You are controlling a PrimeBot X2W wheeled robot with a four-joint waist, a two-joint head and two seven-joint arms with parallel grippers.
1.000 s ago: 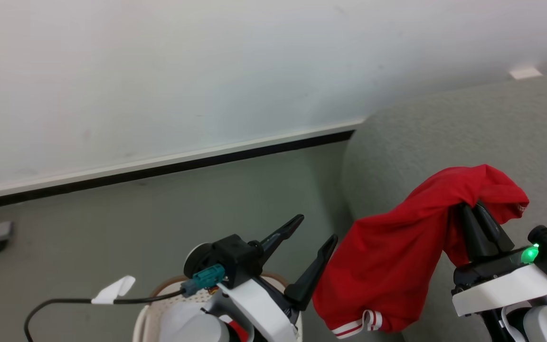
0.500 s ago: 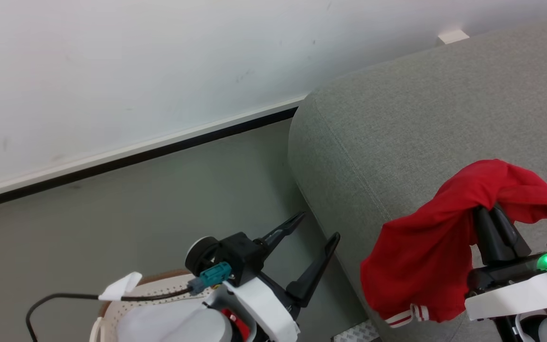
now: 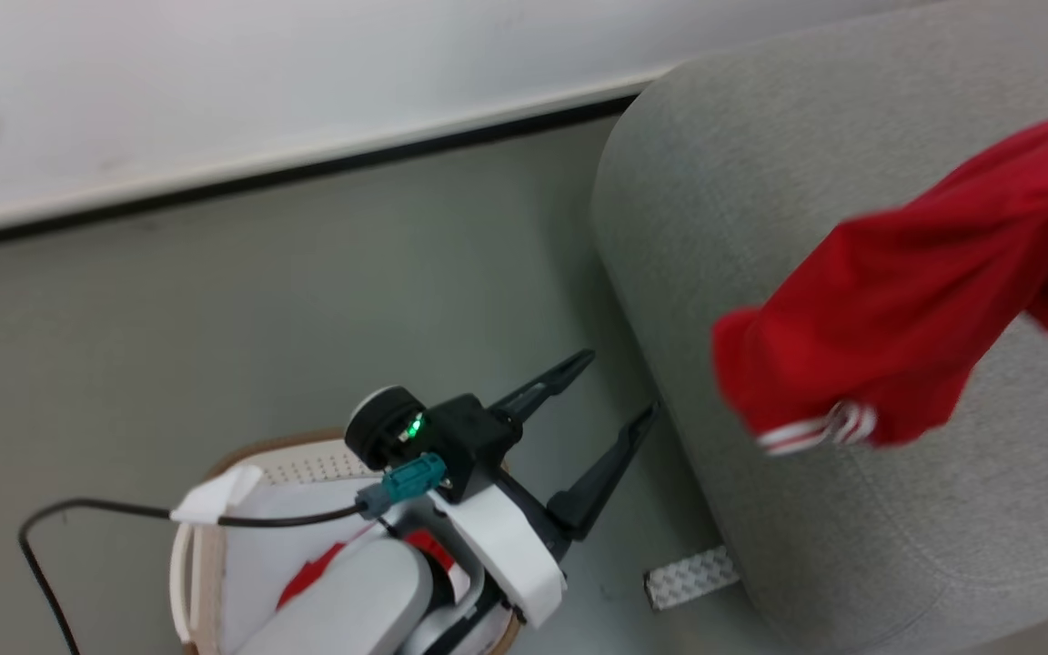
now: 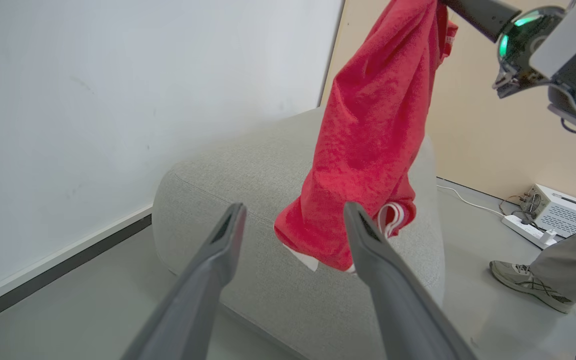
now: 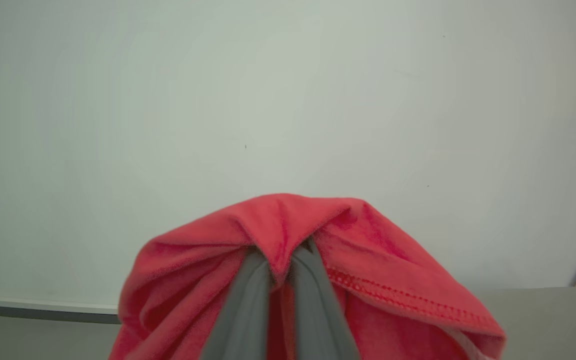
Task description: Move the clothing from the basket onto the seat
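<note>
Our right hand (image 5: 279,260) pinches a garment (image 3: 897,337), seat (image 3: 760,182) below it; left hand (image 3: 619,382) gapes empty. Next, we reckon: lower, let go

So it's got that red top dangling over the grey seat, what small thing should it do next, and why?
Probably lower the red garment a little, so it settles on the seat before release. The right jaws are shut on it. It hangs over the seat, striped hem lowest, near the rounded edge. Dropped from there, it might slide off.
</note>
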